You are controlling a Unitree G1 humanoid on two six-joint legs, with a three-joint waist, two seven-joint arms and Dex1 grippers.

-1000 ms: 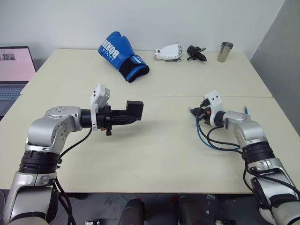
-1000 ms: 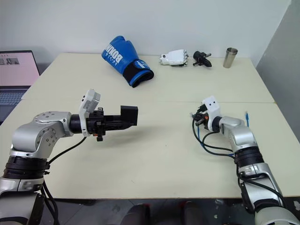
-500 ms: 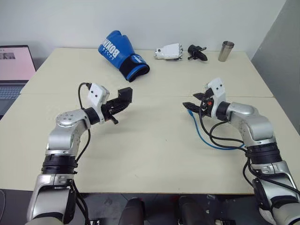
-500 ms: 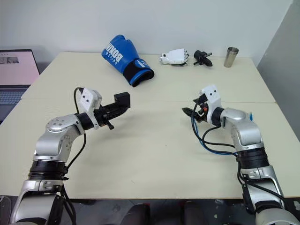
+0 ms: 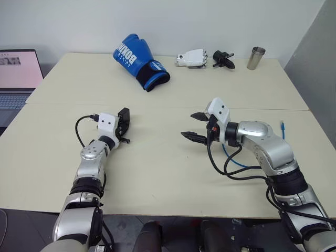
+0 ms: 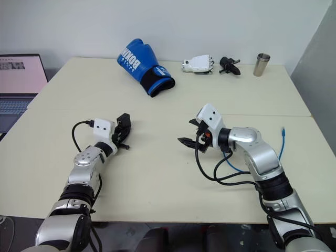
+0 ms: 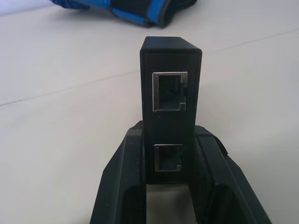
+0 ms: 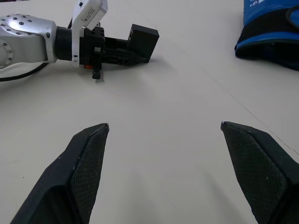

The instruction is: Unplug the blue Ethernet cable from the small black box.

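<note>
While the head views are looking down over the cream desk (image 5: 168,173), the small flat matte black box (image 5: 124,118) is sitting low by the desk, clamped in the left gripper (image 5: 125,122). The thin bright blue Ethernet cable (image 5: 282,128) is lying loose behind the right arm, with no plug in the box. It is looking soft and bendy, so holding the hard plug end seems best.

Looking along the left wrist, black fingers (image 7: 122,186) are squeezing the box (image 7: 171,93), and both its ports are showing empty. It is looking light and stiff.

Looking along the right wrist, the right gripper (image 8: 163,154) is standing wide apart, holding nothing.
</note>
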